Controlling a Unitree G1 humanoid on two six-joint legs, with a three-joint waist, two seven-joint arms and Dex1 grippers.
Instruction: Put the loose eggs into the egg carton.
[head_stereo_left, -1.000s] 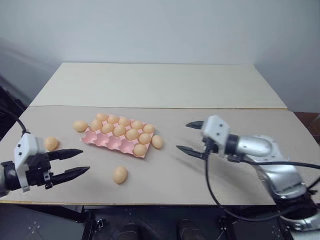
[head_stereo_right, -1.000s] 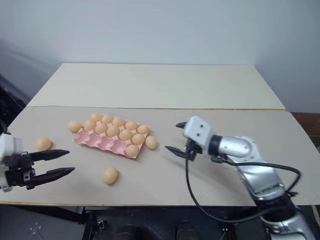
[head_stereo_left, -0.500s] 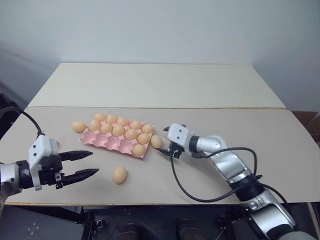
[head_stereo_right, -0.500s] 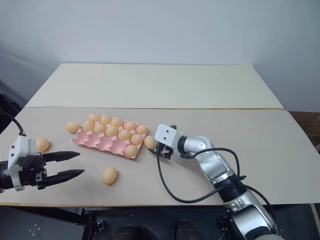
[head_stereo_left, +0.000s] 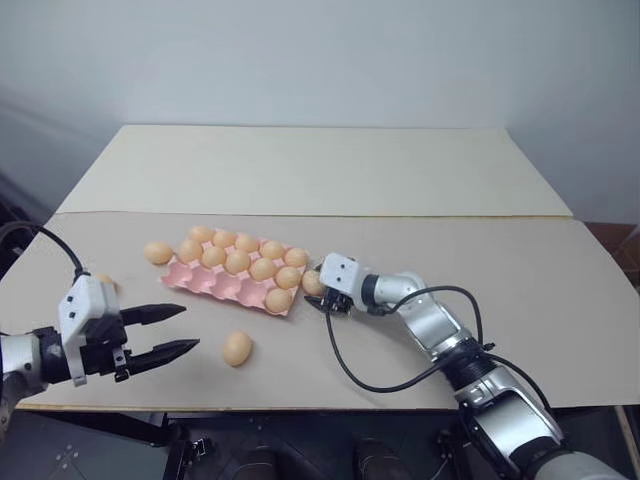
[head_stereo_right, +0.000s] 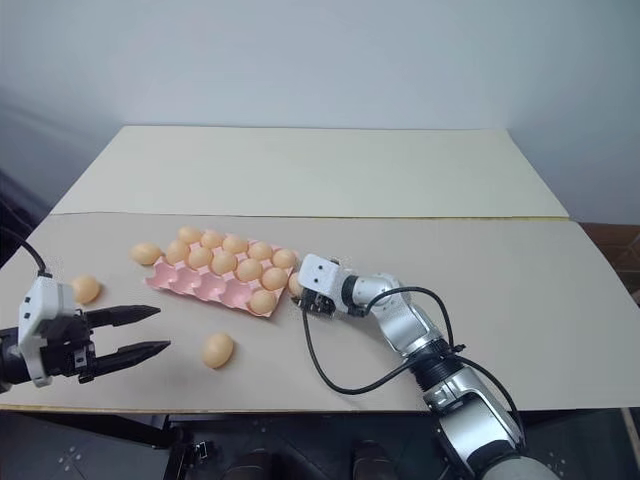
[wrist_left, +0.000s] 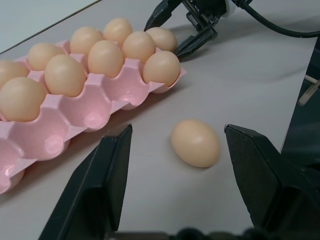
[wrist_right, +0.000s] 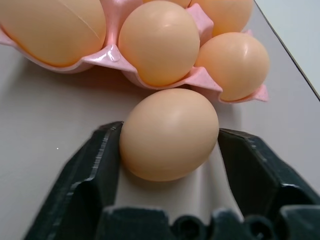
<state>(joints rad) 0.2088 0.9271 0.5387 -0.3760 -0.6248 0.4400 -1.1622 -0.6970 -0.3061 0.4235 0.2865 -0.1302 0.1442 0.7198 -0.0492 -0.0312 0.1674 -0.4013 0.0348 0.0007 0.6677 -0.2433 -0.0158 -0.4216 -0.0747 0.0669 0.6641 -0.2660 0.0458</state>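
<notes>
While the left gripper (head_stereo_left: 190, 328) hovers with fingers spread above the table's (head_stereo_left: 470, 250) front edge, the nearest of four loose eggs (head_stereo_left: 237, 347) lies just beyond it. Farther back, the right gripper (head_stereo_left: 316, 291) is closing on a second egg (wrist_right: 167, 132) across its widest middle, just beside the egg carton's (head_stereo_left: 215, 285) right end. Eleven eggs fill the pink tray; four near cups stand empty. Two more lie left of it. Light, smooth and likely fragile, each probably needs a gentle squeeze at the middle, or it may roll.
</notes>
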